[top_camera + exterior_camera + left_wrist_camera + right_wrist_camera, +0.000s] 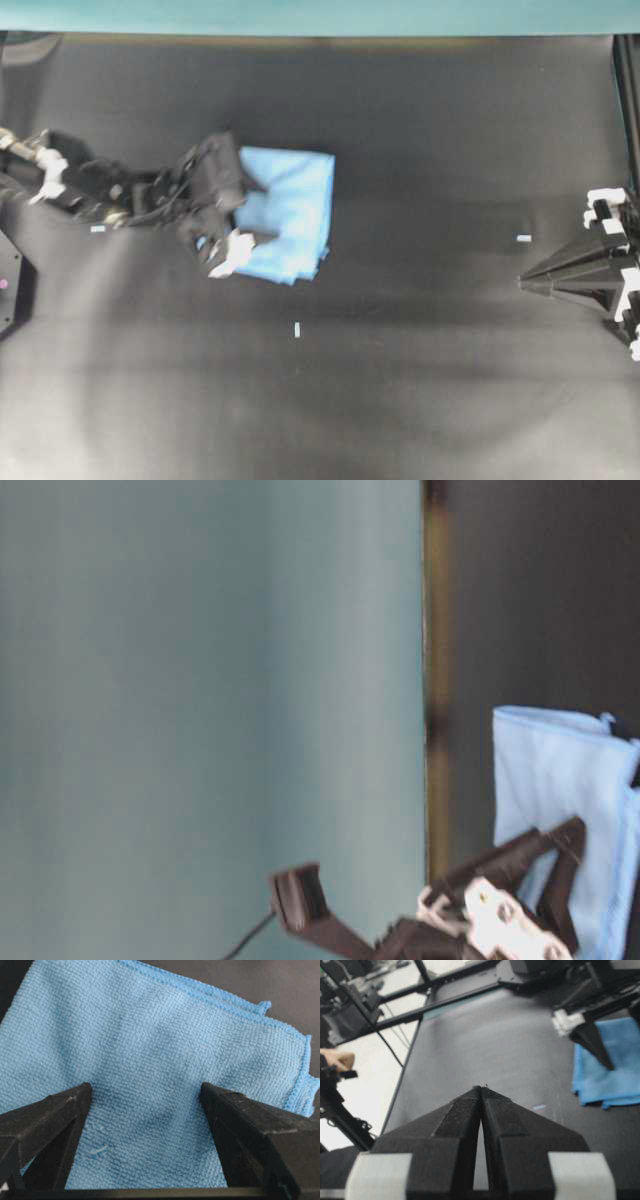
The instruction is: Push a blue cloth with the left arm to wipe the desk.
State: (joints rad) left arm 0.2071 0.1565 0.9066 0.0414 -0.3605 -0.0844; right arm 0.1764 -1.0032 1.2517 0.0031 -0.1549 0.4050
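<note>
The blue cloth (295,210) lies folded on the black desk (400,380), left of centre. My left gripper (262,212) is open, and its two black fingers rest down on the cloth's left part, one toward the far edge and one toward the near edge. In the left wrist view the cloth (165,1035) fills the frame between the spread fingers (55,1115) of the gripper (146,1087). My right gripper (522,283) is shut and empty at the desk's right side, far from the cloth. The right wrist view shows its closed tips (481,1088) and the cloth (620,1060) beyond.
A teal edge strip (320,15) runs along the far side of the desk. Small white tape marks sit at the right (524,238), the front middle (298,330) and beside the left arm (97,229). A black frame post (628,100) stands at the far right.
</note>
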